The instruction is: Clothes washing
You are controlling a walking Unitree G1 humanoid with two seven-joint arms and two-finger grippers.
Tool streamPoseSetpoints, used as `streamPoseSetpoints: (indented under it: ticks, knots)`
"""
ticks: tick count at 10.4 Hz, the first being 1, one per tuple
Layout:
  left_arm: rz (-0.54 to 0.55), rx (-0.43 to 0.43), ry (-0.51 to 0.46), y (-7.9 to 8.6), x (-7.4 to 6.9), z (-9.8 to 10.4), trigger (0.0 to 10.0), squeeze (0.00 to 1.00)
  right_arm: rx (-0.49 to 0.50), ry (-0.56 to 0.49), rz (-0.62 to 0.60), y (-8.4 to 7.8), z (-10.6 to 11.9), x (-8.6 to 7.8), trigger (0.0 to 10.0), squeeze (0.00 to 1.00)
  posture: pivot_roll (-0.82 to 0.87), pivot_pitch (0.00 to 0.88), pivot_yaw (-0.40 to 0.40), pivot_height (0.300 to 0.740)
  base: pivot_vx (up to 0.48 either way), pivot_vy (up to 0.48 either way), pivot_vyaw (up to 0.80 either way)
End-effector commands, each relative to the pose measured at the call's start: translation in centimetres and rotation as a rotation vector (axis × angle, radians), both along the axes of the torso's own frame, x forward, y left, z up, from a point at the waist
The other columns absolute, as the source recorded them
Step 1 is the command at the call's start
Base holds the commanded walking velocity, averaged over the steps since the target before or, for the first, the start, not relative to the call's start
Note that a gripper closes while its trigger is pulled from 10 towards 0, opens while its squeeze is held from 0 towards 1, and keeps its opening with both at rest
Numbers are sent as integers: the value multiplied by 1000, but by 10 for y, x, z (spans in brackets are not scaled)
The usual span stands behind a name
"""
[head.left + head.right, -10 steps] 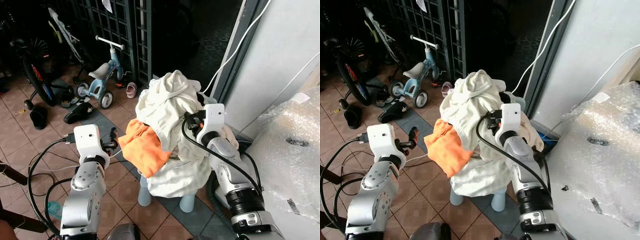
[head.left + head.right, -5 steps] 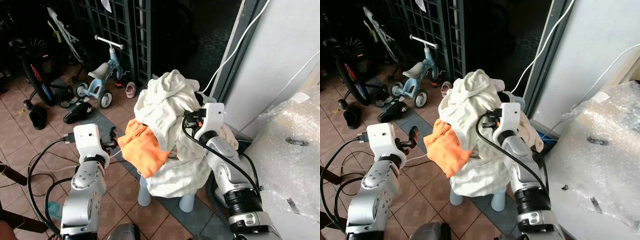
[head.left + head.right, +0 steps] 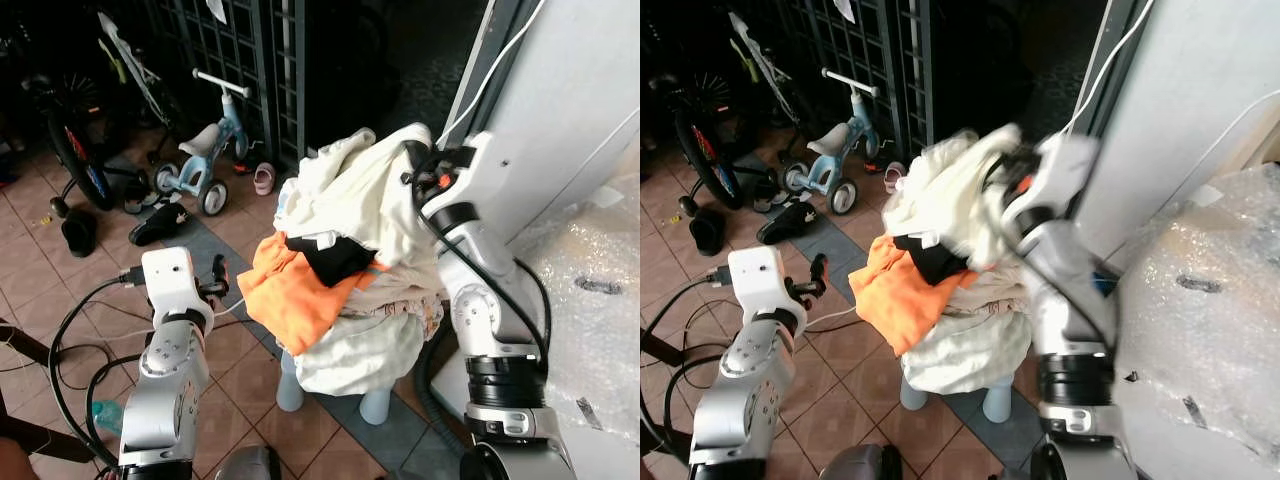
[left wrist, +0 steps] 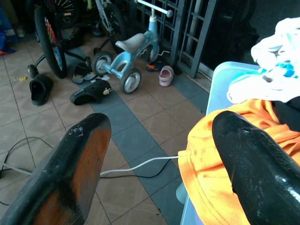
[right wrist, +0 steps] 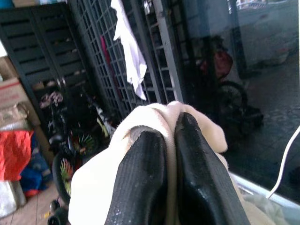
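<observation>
On terracotta floor tiles (image 3: pixel 50 270), laundry on stool, right pincer (image 5: pixel 166 140) pinching cream garment (image 3: pixel 350 200) — left pincer (image 4: pixel 159 154) wide.

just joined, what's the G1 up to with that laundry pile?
It is sorting a heap of clothes piled on a light blue stool. The right gripper is shut on a cream garment, holding it raised at the top of the heap, with a black garment showing beneath. The left gripper is open, beside the orange garment that hangs over the stool's edge, not touching it. A child's balance bike and shoes stand on the tiled floor behind.
</observation>
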State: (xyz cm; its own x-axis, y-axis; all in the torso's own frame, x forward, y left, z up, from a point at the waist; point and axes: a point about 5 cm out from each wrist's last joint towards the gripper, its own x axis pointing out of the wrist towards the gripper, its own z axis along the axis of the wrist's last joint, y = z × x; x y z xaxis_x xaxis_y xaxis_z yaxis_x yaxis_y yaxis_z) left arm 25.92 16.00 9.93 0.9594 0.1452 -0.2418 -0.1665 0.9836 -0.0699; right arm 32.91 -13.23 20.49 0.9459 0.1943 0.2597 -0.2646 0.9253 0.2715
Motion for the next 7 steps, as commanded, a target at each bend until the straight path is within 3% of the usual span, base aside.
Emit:
streamPoseSetpoints:
  ticks: [1,3,4,5,6,7]
  knots:
    - [-5,12,13,-1,2,-1,10000,0,5,-58,-16,-3,19,0,0,0,-42,0,15,740,0,0,0]
    - [-22,36,-11,-3,3,1,10000,0,-46,-87,-62,-12,30,-3,0,0,-44,0,13,740,0,0,0]
    - [-53,69,-21,-5,3,3,10000,0,-82,-31,-84,-14,11,-8,6941,0,-43,0,12,740,0,-285,0]
    - [-52,60,-24,-6,3,3,10000,0,-121,4,-79,-12,-1,-12,10000,0,-42,0,9,740,0,-349,0]
    - [-50,61,-24,-5,3,2,10000,0,-136,40,-84,-11,-11,-15,10000,0,-44,0,10,740,0,-345,0]
    - [-57,69,-28,-5,4,2,10000,0,-147,59,-97,-13,-15,-15,10000,0,-45,0,11,740,0,-349,-681]
